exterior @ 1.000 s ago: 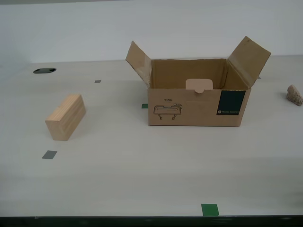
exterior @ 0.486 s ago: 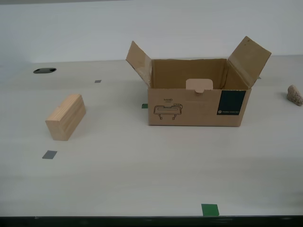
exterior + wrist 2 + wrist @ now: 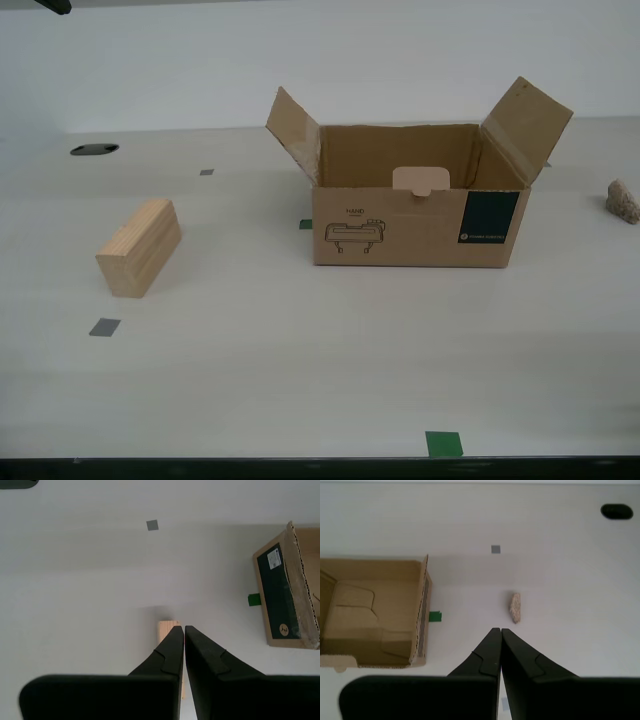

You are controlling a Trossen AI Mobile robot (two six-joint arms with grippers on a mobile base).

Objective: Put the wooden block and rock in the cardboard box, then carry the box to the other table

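Note:
The wooden block lies on the off-white tabletop toward the exterior view's left. At the middle stands the cardboard box, flaps open, nothing visible inside. The rock sits near the exterior view's right edge. My second gripper is shut and hovers high above the wooden block, which its fingers mostly hide. My first gripper is shut too, high above the table with the rock just beyond its tips and the cardboard box off to one side. The other table is out of view.
Small grey marks and green tape squares dot the tabletop. A dark oval hole sits at the exterior view's far left. A dark piece of an arm pokes in at the exterior view's top left corner.
A dark piece of an arm has come into the exterior view's top left corner. The block, box and rock have not moved.

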